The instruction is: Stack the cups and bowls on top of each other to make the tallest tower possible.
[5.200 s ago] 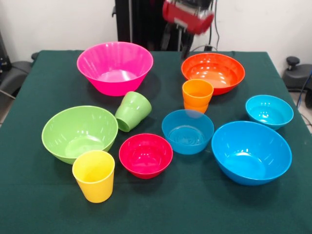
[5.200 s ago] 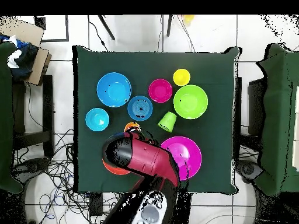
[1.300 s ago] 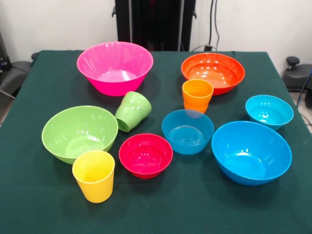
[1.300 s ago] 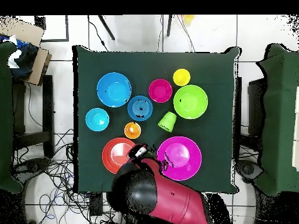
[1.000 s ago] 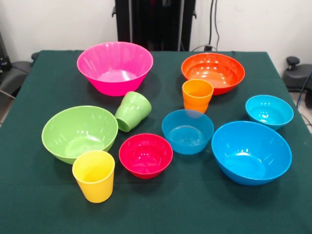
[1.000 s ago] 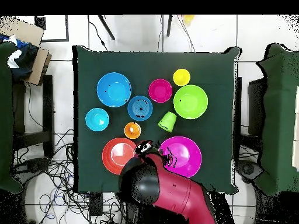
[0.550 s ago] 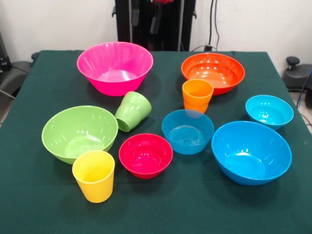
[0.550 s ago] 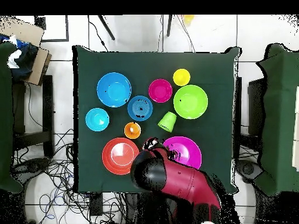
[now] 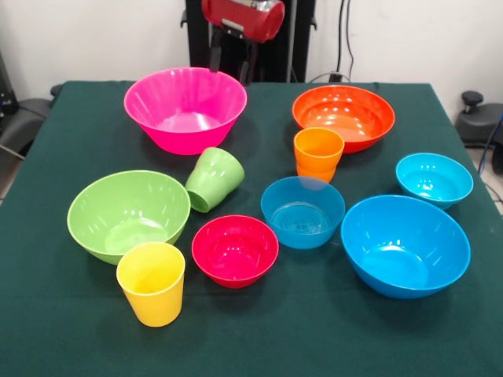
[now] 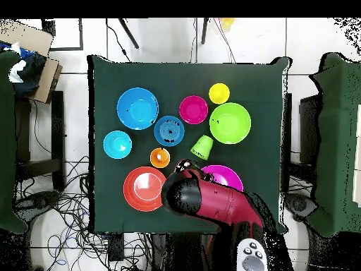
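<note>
Gripper point(image 9: 233, 59) hangs above the table by the pink bowl's point(image 9: 185, 108) near right side, jaws spread and empty. Green cup point(image 9: 214, 179) lies tilted just nearer the camera, leaning by the light green bowl point(image 9: 128, 214); nothing is stacked yet.

green-clothed table point(image 9: 47, 314) set with plastic ware
seven bowls point(image 9: 405, 245) and three cups point(image 9: 152, 283) stand apart, unstacked; the green cup point(image 9: 214, 179) tilts.
</note>
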Motion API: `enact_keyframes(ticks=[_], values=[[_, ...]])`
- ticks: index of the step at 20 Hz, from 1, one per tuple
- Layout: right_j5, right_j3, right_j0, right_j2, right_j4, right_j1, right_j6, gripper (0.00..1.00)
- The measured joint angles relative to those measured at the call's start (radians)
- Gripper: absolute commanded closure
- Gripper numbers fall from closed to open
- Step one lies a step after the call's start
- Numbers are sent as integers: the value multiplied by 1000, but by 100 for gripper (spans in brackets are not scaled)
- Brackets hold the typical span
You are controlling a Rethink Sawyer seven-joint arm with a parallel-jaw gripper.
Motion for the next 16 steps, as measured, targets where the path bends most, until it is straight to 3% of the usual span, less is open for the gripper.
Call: enact_keyframes(ticks=[16], values=[[-47, -172, 33, -13, -1, 150, 0, 0]])
